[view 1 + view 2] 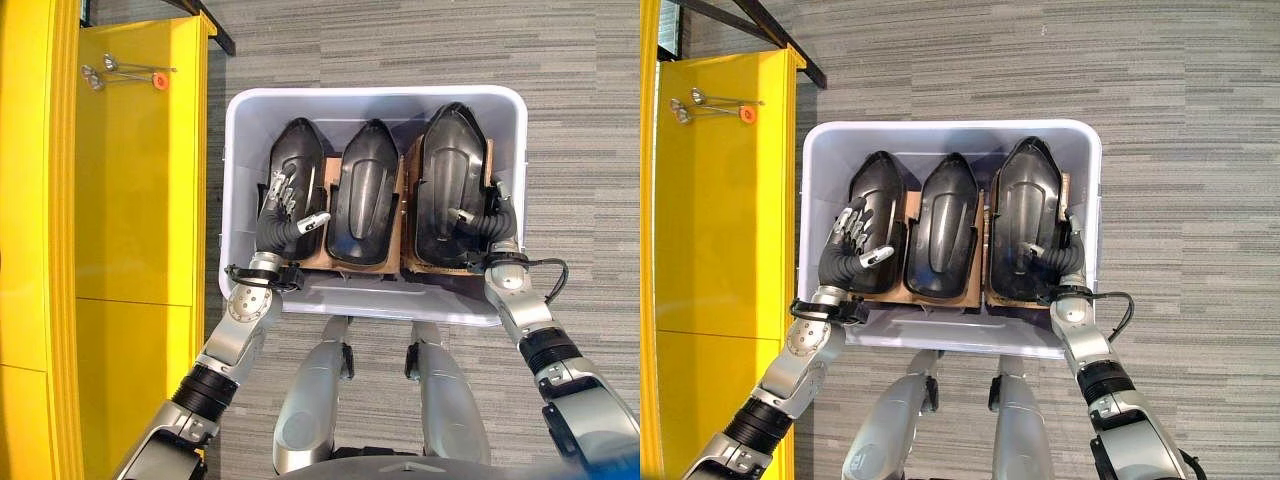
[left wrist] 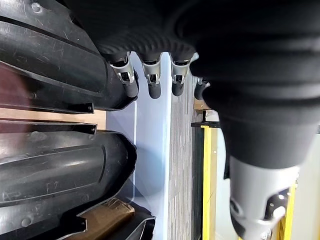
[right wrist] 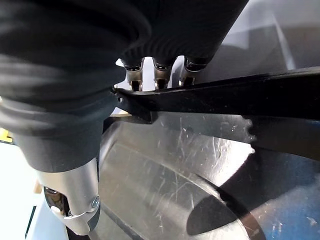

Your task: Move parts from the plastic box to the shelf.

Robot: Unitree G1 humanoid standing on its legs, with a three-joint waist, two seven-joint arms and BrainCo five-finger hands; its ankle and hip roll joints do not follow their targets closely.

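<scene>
Three black moulded parts stand side by side in the pale plastic box (image 1: pixel 375 92), with cardboard between them. My left hand (image 1: pixel 280 215) hovers open above the near end of the left part (image 1: pixel 297 150), its fingers (image 2: pixel 151 82) relaxed along that part's outer edge and its thumb out toward the middle part (image 1: pixel 365 190). At the outer rim of the right part (image 1: pixel 450 160) is my right hand (image 1: pixel 495 225), against the box's right wall. That rim (image 3: pixel 225 95) crosses in front of the hand in the right wrist view.
The yellow shelf (image 1: pixel 140 200) runs along the left of the box, with a few small metal tools (image 1: pixel 125 73) lying at its far end. Grey striped carpet surrounds the box. A dark frame leg (image 1: pixel 215 25) stands beyond the shelf.
</scene>
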